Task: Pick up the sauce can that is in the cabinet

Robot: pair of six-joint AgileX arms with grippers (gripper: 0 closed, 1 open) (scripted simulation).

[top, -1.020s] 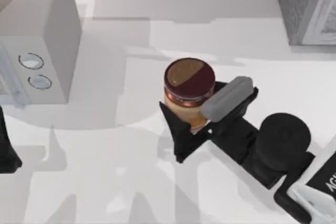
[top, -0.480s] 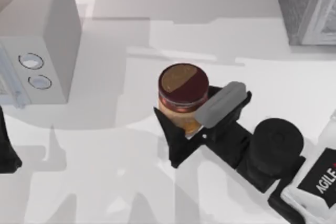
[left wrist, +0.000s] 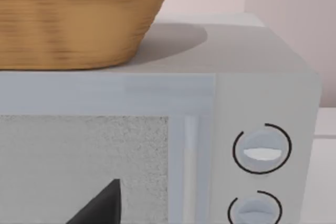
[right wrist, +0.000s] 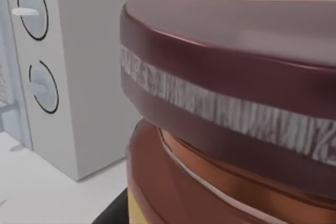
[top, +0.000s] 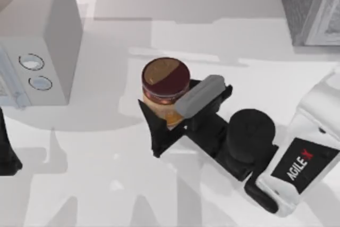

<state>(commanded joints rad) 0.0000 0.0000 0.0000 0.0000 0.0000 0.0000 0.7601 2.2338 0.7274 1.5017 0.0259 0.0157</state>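
Our right gripper (top: pixel 169 111) stays clamped on the sauce can (top: pixel 164 90). Can has shifted left across the table (top: pixel 106 184), now farther from the cabinet (top: pixel 308 3). Pick looks done. Left arm parked at left edge.

The top camera looks straight down on the white table (top: pixel 95 184). The left wrist camera faces the front of the smooth pale grey box with two round dials (left wrist: pixel 262 150), very close. The right wrist camera sits almost against the small cylindrical can with a dark red rim band (right wrist: pixel 231 77), perhaps touching distance. All three views share the dialled box (top: pixel 37 73).
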